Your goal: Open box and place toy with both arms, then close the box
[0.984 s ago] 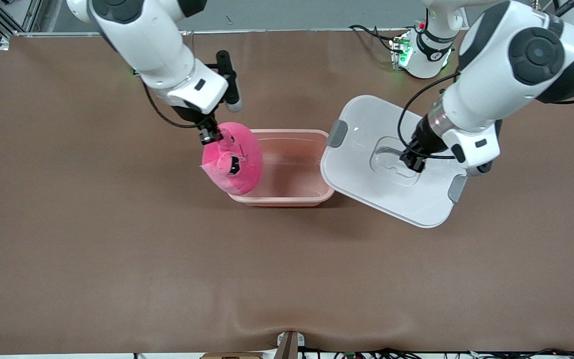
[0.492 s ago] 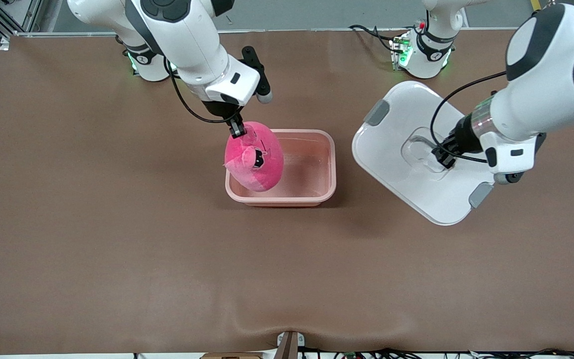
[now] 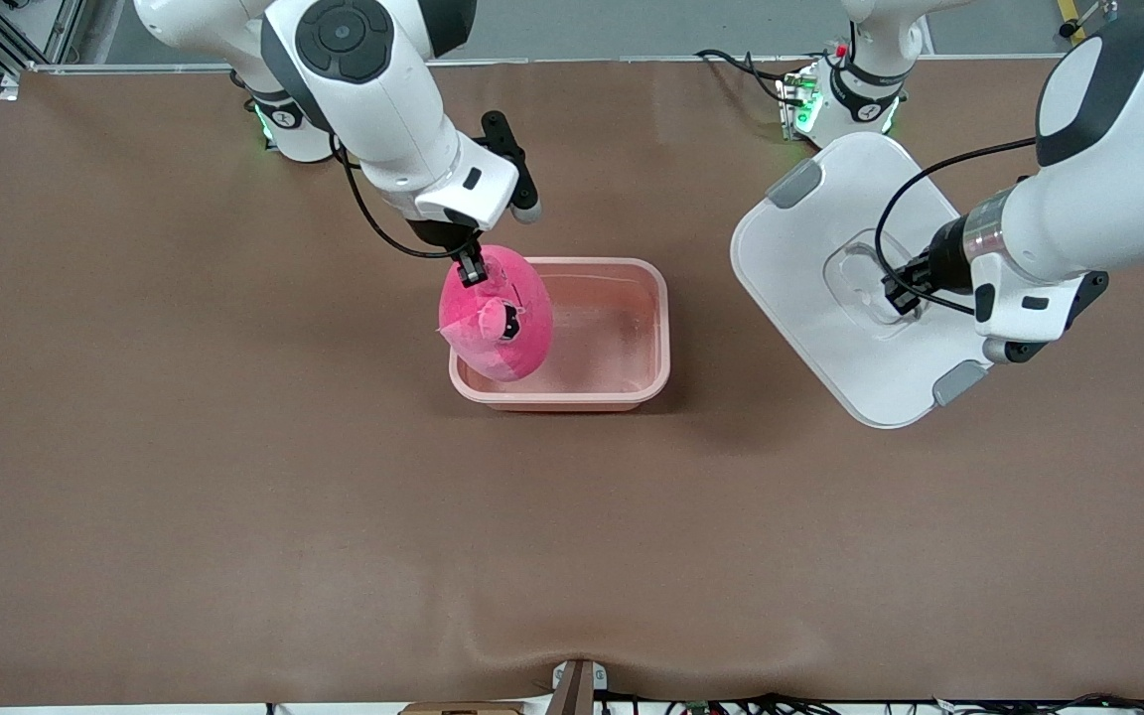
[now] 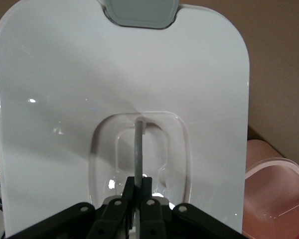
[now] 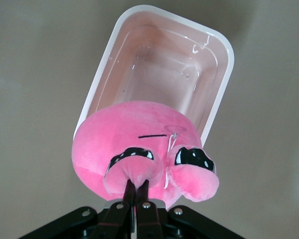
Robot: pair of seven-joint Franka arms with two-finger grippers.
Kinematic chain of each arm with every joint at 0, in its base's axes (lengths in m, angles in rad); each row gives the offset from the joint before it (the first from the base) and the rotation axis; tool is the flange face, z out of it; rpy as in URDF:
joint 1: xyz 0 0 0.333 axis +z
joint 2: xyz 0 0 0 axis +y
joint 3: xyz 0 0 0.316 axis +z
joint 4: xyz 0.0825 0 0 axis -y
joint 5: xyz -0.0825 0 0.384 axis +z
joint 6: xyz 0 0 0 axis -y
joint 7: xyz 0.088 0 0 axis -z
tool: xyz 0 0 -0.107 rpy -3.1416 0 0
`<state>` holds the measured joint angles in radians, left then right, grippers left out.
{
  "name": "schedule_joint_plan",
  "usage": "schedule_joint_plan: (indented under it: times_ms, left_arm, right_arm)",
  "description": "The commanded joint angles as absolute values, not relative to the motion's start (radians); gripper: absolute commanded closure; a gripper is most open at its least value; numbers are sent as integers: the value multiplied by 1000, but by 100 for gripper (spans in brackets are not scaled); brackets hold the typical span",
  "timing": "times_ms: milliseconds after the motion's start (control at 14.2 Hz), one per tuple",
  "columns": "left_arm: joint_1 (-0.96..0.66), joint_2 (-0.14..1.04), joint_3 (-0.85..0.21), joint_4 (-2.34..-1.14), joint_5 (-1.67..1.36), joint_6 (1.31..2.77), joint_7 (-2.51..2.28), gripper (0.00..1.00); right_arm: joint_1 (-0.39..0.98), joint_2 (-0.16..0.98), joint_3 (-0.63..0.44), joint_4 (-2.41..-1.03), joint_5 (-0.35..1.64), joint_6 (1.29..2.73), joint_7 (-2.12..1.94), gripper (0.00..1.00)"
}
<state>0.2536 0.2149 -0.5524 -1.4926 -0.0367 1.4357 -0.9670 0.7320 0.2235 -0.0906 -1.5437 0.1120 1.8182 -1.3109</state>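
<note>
The box is a pale pink tub, open, on the middle of the table. The toy, a hot-pink plush, hangs over the box's end toward the right arm, its lower part dipping inside the rim. My right gripper is shut on a plush flap of the toy, above the box. My left gripper is shut on the handle of the white lid. It holds the lid tilted in the air over the table toward the left arm's end, apart from the box.
The table top is brown and smooth. Both arm bases stand along the edge farthest from the front camera. Grey clips sit at the lid's two ends.
The right gripper carried the toy from beside the box to over its end and slightly lower. The left gripper swung the lid away from the box toward the left arm's end.
</note>
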Motion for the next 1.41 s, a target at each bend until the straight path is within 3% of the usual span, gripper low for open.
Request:
schedule_joint_plan:
  times_ms: [0,632,703,773,914,1335]
  left_arm:
    - [282,187,-557,-1502,-63,1416,-882,100]
    - [308,187,-557,-1502,-60,1376,-760,100]
    - [311,187,-555,-1502,-60,1361,-737,100]
    - [311,187,-554,-1502,-61,1358,-717,100]
    - [311,187,-554,-1505,-60,1356,-716,100]
    - [310,178,-558,-1503,-61,1345,-735,100]
  right_arm:
    - [724,230,-94,-1551,114,1825,-1330,100]
    - [727,245,-95,-1572,112,1841,-1330,100]
    - [726,245,-95,-1572,112,1847,-1330,71]
    - [724,244,-95,-1571,112,1861,-1330,32]
    - [724,245,-95,-1569,112,1867,-1331,0]
    - [678,238,-100,-1562,115,1875,-1410,0]
